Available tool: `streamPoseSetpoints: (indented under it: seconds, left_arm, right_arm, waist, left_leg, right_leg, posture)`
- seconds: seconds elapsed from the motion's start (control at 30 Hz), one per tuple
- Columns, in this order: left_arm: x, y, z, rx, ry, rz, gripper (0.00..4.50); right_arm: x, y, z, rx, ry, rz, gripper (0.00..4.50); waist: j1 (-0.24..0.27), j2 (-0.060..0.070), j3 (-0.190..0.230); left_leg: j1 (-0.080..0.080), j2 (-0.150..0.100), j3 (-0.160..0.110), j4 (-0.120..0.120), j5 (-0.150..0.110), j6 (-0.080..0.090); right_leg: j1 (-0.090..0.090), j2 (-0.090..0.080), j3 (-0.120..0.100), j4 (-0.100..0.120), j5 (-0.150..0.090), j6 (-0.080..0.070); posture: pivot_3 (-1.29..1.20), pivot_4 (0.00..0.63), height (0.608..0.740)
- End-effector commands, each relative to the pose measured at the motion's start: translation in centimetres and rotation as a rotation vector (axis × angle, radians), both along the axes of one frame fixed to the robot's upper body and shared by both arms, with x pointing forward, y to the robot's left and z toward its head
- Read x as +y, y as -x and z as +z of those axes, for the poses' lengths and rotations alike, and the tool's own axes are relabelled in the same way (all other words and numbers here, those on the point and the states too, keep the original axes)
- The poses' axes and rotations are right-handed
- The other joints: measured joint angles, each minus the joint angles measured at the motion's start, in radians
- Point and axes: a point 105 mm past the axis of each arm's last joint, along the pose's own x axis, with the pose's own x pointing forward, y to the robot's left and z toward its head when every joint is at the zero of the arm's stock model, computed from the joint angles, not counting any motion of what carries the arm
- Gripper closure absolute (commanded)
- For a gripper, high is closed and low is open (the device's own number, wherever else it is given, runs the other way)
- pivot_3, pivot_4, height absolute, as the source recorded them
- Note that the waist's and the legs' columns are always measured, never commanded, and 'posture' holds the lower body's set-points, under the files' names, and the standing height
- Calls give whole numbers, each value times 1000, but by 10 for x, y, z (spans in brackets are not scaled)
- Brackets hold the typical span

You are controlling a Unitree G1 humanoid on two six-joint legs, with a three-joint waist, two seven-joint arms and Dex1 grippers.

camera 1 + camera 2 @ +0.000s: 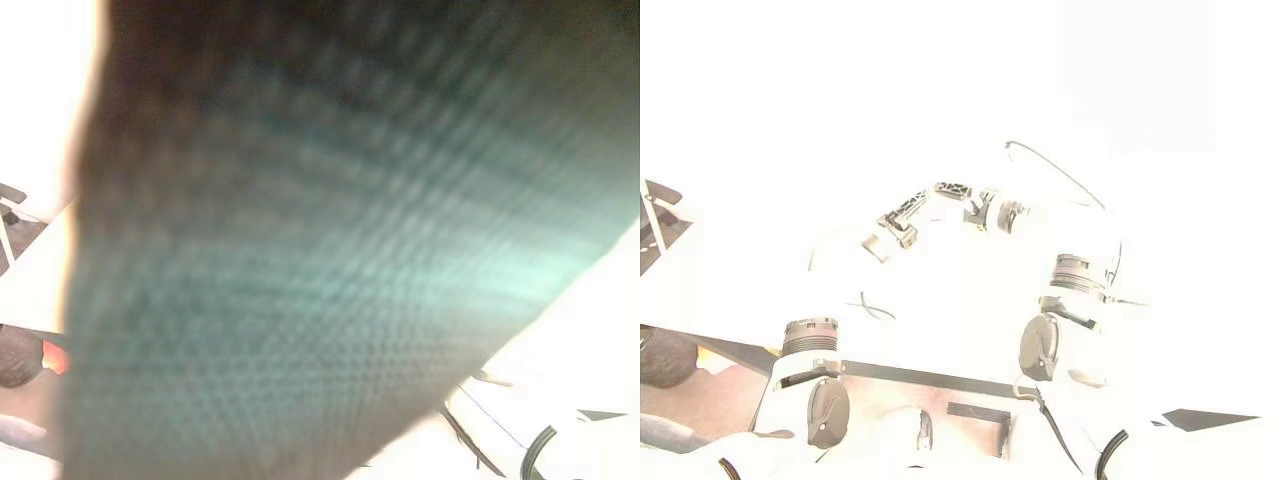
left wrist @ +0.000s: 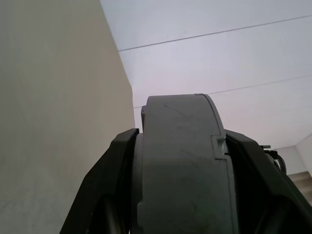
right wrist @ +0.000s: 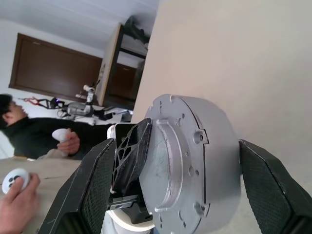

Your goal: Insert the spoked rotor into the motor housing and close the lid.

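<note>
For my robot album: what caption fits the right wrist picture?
Open right gripper around the grey motor housing held by the left gripper.

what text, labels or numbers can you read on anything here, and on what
None can be read.
Motor housing, grey disc held in the left pincer: bare metal and screw holes, with no lettering showing on it.
White controllers in the person's hands: no marking legible.
Head views: too washed out or blocked to read anything.

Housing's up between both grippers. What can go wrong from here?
1. The right gripper stands open around the housing, so the left gripper alone holds it; it may slip and drop.
2. If the right gripper closes here, it could hit the left gripper's finger pressed on the housing.
</note>
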Motion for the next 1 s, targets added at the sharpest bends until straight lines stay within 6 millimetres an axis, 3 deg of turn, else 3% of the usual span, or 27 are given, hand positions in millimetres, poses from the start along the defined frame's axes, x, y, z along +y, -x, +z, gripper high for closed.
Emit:
streamPoseSetpoints:
  seconds: [0.03,0.23,0.43,0.73,0.8,0.93,1.0]
  left_arm:
    - [27,-9,9,-41,-27,137,2191]
    - [81,-7,-12,15,-75,353,2191]
    - [149,3,-42,133,-127,645,2191]
    - [169,11,-54,171,-221,723,2191]
    - [181,12,-55,184,-271,776,1593]
    - [241,20,-45,244,-404,1015,462]
    - [263,24,-39,260,-451,1086,462]
  right_arm:
    - [-5,-7,3,-56,60,-48,35]
    - [-6,-9,-7,-52,102,-64,35]
    - [0,-10,-9,-62,111,-39,35]
    - [8,-12,-6,-66,105,-8,35]
    - [9,-11,-8,-57,106,2,0]
    - [12,-10,-11,-29,105,17,0]
    - [12,-11,-12,-26,109,18,0]
  waist:
    - [-2,0,0]
    - [-7,0,0]
    - [-5,-3,0]
    - [-3,-7,-1]
    - [-6,-7,-1]
    - [-18,-7,-1]
    - [-22,-7,-1]
  left_leg:
    - [0,0,0,0,0,0]
    - [0,0,0,0,0,0]
    - [0,0,0,0,0,0]
    - [3,1,0,1,0,0]
    - [5,1,0,1,0,0]
    - [9,4,0,0,1,-1]
    - [17,8,0,0,1,-2]
  right_leg:
    - [0,0,0,0,0,0]
    - [0,0,0,0,0,0]
    - [0,0,0,0,0,0]
    - [3,0,0,1,-1,-2]
    - [4,0,0,2,-2,-3]
    - [9,2,0,2,-2,-2]
    - [13,7,0,1,-5,2]
  posture:
    - [0,0,740]
    - [0,0,740]
    - [0,0,740]
    - [0,0,740]
    - [0,0,740]
    - [0,0,740]
    - [0,0,740]
